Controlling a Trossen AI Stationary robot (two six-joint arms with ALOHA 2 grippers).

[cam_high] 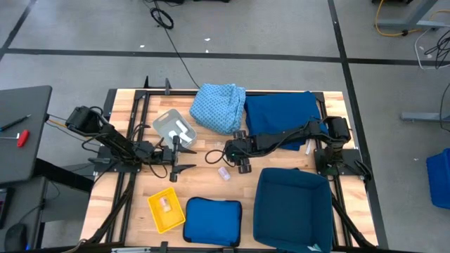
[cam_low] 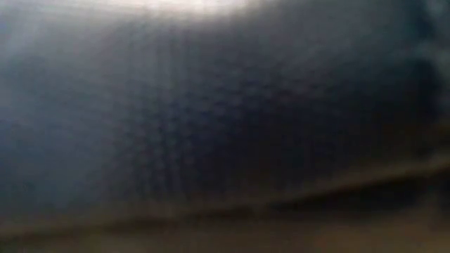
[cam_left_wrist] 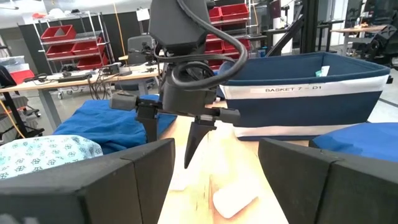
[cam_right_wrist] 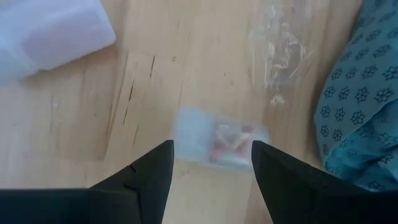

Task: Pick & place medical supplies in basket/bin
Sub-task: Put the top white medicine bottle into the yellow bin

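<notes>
While the left gripper (cam_high: 184,159) waits with its fingers spread and empty near the middle of the table (cam_high: 126,204), the grey tray (cam_high: 173,126) sits just behind it and the yellow mesh basket (cam_high: 166,209) lies toward the front edge, already holding a small packet. Further right, the right gripper (cam_right_wrist: 210,163) points down over a small clear packet (cam_right_wrist: 221,144) with something pink inside, its fingers parted on either side and not gripping it yet. A second small packet (cam_high: 223,173) lies just in front. The light blue patterned cloth (cam_high: 219,107) and dark blue cloth (cam_high: 281,112) lie at the back; the large dark blue bin (cam_high: 294,209) stands front right. The likeliest trouble is the flat, slick packet skidding on the wood or squirting out as the fingers pinch, or the tips snagging the crumpled clear wrapper (cam_right_wrist: 277,38) nearby.
</notes>
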